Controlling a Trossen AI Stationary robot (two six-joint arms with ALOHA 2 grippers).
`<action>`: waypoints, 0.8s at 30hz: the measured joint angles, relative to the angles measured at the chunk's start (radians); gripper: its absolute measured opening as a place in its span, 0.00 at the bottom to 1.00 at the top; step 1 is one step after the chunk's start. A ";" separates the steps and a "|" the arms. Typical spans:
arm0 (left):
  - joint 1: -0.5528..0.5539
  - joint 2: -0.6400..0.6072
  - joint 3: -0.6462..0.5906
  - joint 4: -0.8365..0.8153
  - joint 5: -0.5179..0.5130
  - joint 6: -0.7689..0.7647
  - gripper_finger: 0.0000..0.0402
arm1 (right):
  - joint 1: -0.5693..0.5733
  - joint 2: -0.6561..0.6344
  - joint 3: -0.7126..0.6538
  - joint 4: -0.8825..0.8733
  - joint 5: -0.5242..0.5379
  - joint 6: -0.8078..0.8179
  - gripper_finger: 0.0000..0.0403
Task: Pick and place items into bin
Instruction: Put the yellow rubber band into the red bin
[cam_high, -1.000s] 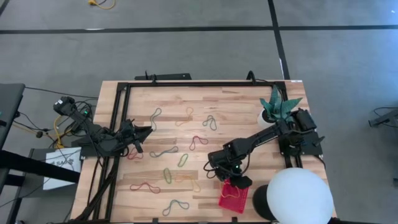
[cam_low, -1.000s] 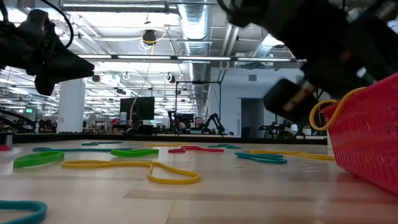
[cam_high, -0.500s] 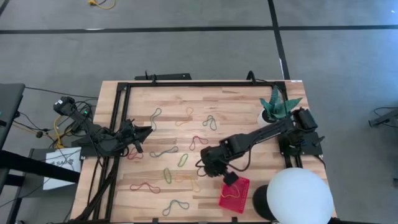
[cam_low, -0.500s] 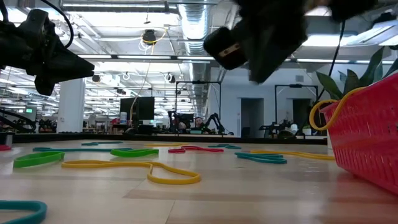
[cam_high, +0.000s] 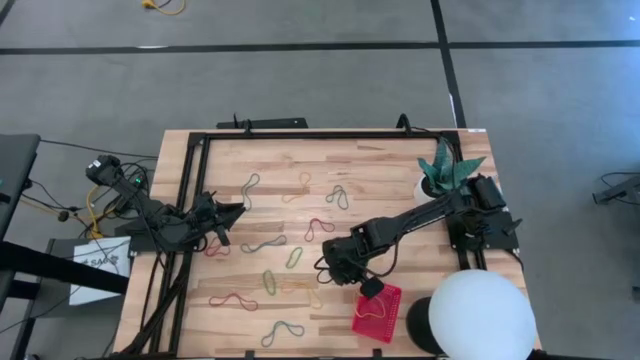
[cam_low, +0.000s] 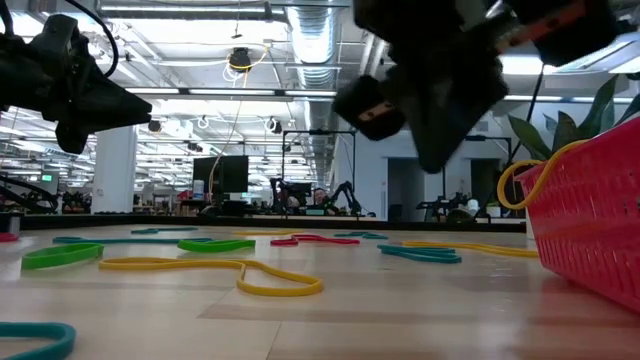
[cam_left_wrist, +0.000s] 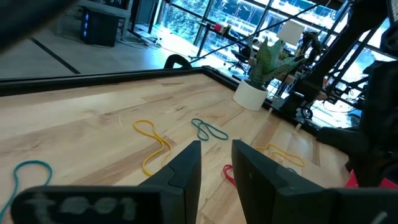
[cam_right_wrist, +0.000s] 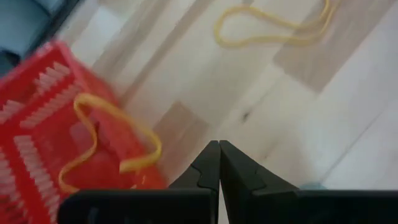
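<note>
Hovering beside the red bin (cam_high: 376, 315), right gripper (cam_right_wrist: 219, 163) has fingers pressed together, empty; yellow band (cam_right_wrist: 106, 140) drapes the rim. Left gripper (cam_left_wrist: 216, 163) waits slightly parted at table's left edge.

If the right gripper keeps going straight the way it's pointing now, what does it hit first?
Most likely bare tabletop. In its wrist view the right gripper, fingers shut and empty, aims at wood just beside the red bin, short of a yellow band lying farther on. Depth is unclear, so it might clip the bin's edge.
</note>
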 joint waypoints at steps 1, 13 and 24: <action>0.000 0.000 0.000 0.000 0.000 0.000 0.20 | -0.001 0.016 0.002 0.011 -0.005 -0.001 0.00; 0.000 0.014 0.000 0.000 0.002 0.001 0.20 | -0.015 0.045 0.002 -0.052 -0.125 -0.005 0.00; 0.000 0.013 0.000 0.002 0.002 0.001 0.20 | 0.001 0.044 0.001 -0.073 -0.130 -0.004 0.00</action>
